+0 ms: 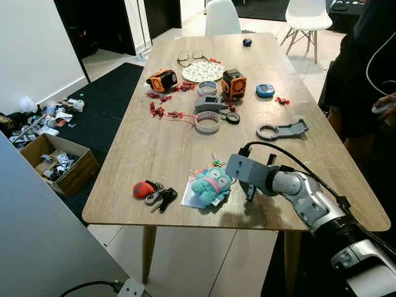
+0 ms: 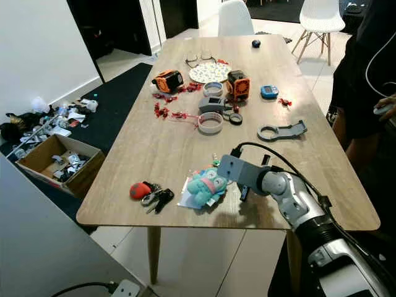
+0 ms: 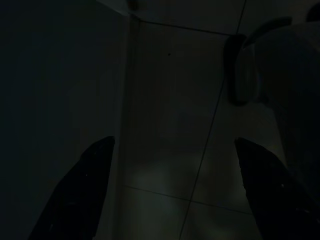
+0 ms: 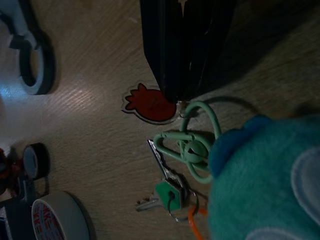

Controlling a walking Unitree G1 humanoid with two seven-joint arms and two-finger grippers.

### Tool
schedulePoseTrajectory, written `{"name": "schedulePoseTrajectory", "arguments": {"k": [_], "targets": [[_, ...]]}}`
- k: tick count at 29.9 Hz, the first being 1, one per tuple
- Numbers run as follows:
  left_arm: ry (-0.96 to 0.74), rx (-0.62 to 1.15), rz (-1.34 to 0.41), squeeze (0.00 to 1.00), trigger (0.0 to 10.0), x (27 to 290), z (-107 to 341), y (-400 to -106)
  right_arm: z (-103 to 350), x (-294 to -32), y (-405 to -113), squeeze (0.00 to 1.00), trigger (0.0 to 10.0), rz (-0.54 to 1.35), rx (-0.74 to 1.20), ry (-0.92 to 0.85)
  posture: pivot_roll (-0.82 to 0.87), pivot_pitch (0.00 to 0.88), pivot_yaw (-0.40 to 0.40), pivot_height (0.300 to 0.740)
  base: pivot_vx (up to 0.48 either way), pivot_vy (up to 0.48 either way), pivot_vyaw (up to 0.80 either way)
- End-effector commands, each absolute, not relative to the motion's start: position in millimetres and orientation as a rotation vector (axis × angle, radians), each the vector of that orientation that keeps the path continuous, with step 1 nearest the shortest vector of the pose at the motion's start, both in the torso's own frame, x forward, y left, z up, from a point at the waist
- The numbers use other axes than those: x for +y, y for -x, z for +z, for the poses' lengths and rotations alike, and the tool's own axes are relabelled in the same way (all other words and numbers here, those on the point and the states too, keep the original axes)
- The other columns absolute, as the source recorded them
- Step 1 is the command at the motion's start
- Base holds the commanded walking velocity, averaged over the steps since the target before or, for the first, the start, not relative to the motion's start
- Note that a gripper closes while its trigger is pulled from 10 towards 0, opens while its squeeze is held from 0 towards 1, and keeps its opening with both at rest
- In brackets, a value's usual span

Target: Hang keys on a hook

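Wooden table (image 1: 154,148) fills the room's middle, cluttered with tape rolls and tools, and near its front edge lies a teal plush toy (image 1: 210,185). Right end effector (image 4: 182,75) rests just right of the plush, fingers pressed together and holding nothing, beside the keys (image 4: 172,187) on their green carabiner (image 4: 187,147), which lie against the plush. Nothing is grasped yet, so I judge pickup and hanging remain; the left end effector (image 3: 170,190) hangs spread over floor.
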State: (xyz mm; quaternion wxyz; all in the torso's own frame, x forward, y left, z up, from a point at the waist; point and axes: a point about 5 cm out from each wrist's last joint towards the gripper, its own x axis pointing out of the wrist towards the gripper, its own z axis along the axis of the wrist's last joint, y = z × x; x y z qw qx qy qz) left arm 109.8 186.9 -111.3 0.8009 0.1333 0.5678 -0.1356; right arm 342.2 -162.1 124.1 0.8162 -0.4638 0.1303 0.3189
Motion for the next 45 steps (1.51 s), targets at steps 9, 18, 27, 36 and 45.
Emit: {"name": "schedulePoseTrajectory", "arguments": {"k": [9,18,27,36,45], "targets": [[-0.277,1.231,-0.292,0.00,10.0,186,-113,-104,122,-165,-344,0.00,10.0,0.652,0.273,1.019,-0.11,0.075,0.051,0.740,0.000,0.000,0.00],[-0.279,1.231,-0.290,0.00,10.0,184,-113,-105,126,-160,-345,1.00,10.0,0.659,0.239,0.979,-0.11,0.074,0.050,0.740,0.000,0.000,0.00],[-0.278,1.236,-0.286,0.00,10.0,185,-113,-104,127,-153,-347,0.00,10.0,0.665,0.212,1.012,-0.11,0.075,0.049,0.740,0.000,0.000,0.00],[-0.280,1.237,-0.284,0.00,10.0,187,-113,-103,130,-137,-345,0.00,10.0,0.714,0.142,0.994,-0.11,0.077,0.050,0.740,0.000,0.000,0.00],[-0.278,1.233,-0.285,0.00,10.0,187,-113,-104,130,-132,-345,0.00,10.0,0.729,0.124,1.008,-0.11,0.076,0.051,0.740,0.000,0.000,0.00]]}}
